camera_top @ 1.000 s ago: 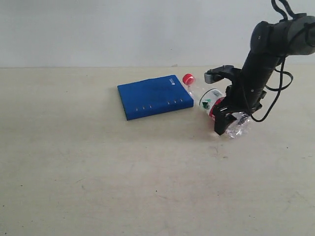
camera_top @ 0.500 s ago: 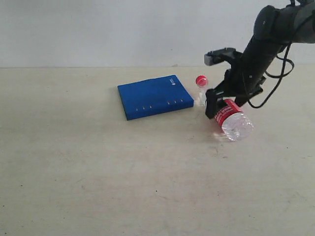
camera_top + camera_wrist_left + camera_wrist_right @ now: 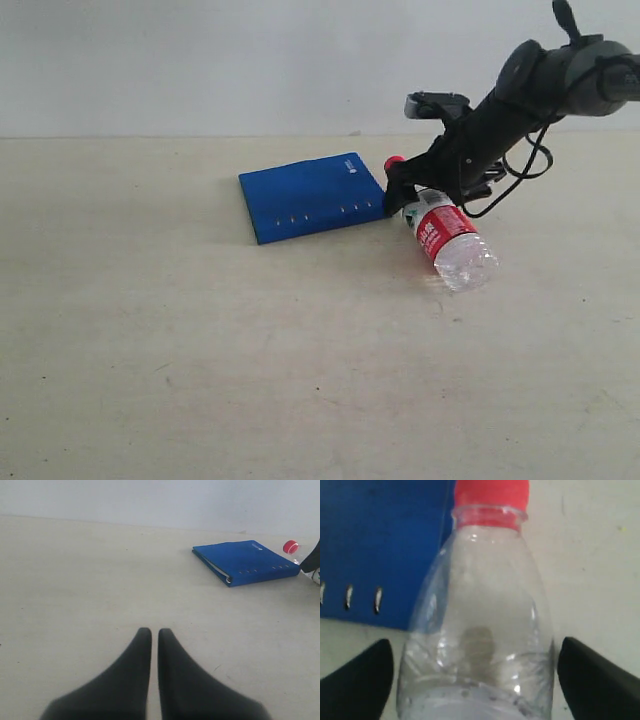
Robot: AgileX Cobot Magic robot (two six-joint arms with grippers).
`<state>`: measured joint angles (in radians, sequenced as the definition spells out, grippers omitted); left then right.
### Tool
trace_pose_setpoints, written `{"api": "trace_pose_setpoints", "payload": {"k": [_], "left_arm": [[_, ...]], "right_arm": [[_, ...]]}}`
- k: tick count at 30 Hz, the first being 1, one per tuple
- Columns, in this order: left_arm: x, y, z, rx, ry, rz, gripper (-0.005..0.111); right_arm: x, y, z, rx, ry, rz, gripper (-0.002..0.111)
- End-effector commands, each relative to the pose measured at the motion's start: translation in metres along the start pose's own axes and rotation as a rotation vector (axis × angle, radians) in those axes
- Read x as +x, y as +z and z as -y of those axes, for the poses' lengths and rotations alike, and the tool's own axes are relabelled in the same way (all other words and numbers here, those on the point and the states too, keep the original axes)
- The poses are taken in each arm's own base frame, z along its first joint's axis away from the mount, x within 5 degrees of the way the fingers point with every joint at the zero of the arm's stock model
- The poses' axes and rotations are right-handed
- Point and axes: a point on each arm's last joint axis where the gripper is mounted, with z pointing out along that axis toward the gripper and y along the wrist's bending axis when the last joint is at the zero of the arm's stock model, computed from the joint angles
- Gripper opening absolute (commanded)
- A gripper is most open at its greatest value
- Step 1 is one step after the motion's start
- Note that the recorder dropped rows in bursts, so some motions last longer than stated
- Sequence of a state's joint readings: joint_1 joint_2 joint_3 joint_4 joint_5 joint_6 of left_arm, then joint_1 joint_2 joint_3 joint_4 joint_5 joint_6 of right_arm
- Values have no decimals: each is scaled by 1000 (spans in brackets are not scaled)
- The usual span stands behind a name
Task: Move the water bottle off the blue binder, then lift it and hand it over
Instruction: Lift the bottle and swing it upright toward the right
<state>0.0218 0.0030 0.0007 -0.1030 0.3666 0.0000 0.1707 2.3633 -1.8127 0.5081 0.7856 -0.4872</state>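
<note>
1. The blue binder point(image 3: 315, 197) lies flat and closed on the desk point(image 3: 200, 360). Its far edge stops short of the line where the desk meets the pale wall point(image 3: 200, 60). In the exterior view, broad desk surface spreads to the left of the binder and in front of it.
2. The water bottle point(image 3: 447, 238) is off the binder and lies on its side on the desk, just right of the binder's right edge. Its red cap point(image 3: 395, 162) sits beside the binder's far right corner, near the white logo point(image 3: 351, 167). Its base angles away from the binder towards the camera.
3. The right hand point(image 3: 403, 198) is spread wide, with one of its fingers point(image 3: 360, 680) on each side of the bottle's shoulder, just below the cap. The right wrist view shows a thin strip of desk between each fingertip and the clear plastic.
4. The right arm reaches in from the right of the binder, above the bottle, with a black cable point(image 3: 520, 190) looping beneath it.
5. The left hand point(image 3: 151, 635) is pressed together with nothing between its fingers. It hangs over the desk well apart from the binder, with nothing between them.
6. The bottle's cap is screwed on. How much water is inside cannot be told. No pages show at the binder's open end.
</note>
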Motion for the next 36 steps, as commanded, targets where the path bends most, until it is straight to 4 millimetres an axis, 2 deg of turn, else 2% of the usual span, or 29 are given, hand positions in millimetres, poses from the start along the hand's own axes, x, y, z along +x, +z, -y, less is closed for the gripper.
{"api": "trace_pose_setpoints", "payload": {"k": [1,5,9,18,21,23,28,32,35,36], "left_arm": [[-1,0,1,10,-2,9,5],[-1,0,1,10,-2,9,5],[-1,0,1,10,-2,9,5],[-1,0,1,10,-2,10,5],[-1,0,1,10,-2,10,5],[-1,0,1,10,-2,10,5],[-1,0,1,10,-2,10,5],[-1,0,1,10,-2,10,5],[-1,0,1,10,-2,10,5],[-1,0,1,10,-2,10,5]], "right_arm": [[2,7,0,-35,43,-8,48],[-2,-2,-4,-38,27,12,2],[-14,-22,-8,-14,-6,80,1],[-46,-96,-24,108,-171,331,1],[-53,-105,-23,166,-230,438,1],[-56,-104,-19,211,-257,517,1],[-46,-98,-12,267,-214,659,1],[-31,-99,-12,286,-214,684,1],[-23,-108,-20,188,-321,713,1],[-18,-124,-26,108,-353,748,1]]}}
